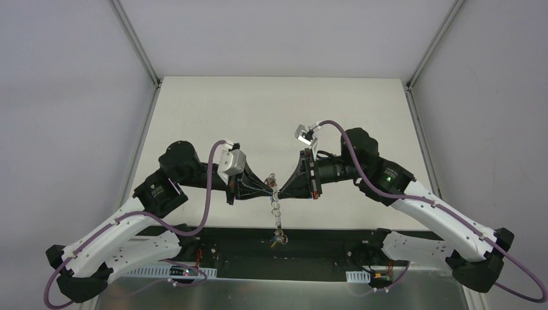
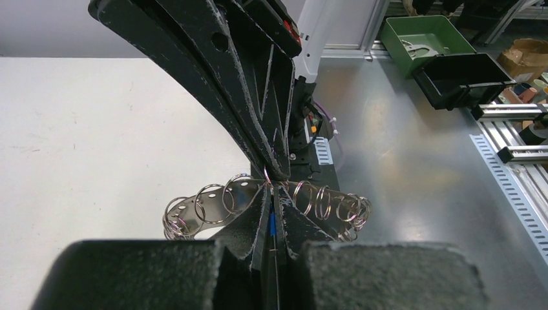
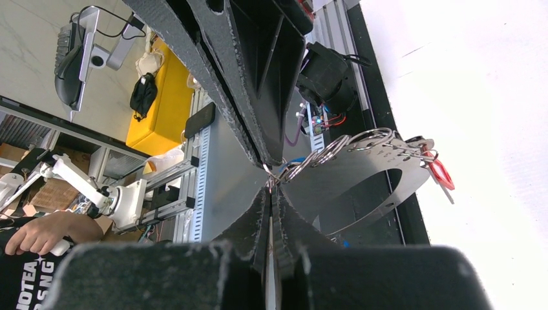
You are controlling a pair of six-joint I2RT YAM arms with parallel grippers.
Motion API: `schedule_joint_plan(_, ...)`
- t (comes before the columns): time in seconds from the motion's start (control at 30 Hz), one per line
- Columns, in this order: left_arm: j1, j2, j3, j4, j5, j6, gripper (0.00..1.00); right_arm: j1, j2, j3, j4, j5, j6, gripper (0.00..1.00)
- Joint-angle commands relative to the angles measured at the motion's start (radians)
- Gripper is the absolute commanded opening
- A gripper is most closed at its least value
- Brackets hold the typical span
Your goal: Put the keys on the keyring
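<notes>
My left gripper (image 1: 269, 186) and right gripper (image 1: 278, 188) meet tip to tip above the table's near edge. From that point the keyring (image 1: 277, 213) hangs down, a silvery band strung with small rings, with keys (image 1: 279, 240) bunched at its lower end. In the left wrist view the left gripper (image 2: 272, 194) is shut on a thin silvery piece (image 2: 272, 226), and the keyring (image 2: 213, 206) curves out to both sides. In the right wrist view the right gripper (image 3: 270, 190) is shut on a thin silvery piece where the keyring (image 3: 388, 174) begins. A red key (image 3: 441, 173) hangs on the band's far side.
The white table (image 1: 278, 116) stretches beyond the grippers. A black base rail (image 1: 323, 248) runs under the hanging keys. Off the table stand a green bin (image 2: 420, 32) and a black bin (image 2: 462, 77). A person's arm (image 3: 39, 232) shows beside the rig.
</notes>
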Motion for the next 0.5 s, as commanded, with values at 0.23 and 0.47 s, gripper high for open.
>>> schedule_joint_plan(0.23, -0.021, -0.024, 0.013, 0.05, 0.055, 0.021, 0.0, -0.001, -0.016, 0.049, 0.081, 0.042, 0.007, 0.0)
schedule_joint_plan(0.47, -0.023, -0.02, 0.012, 0.05, 0.057, 0.022, 0.0, -0.002, -0.016, 0.055, 0.101, 0.047, 0.004, 0.0)
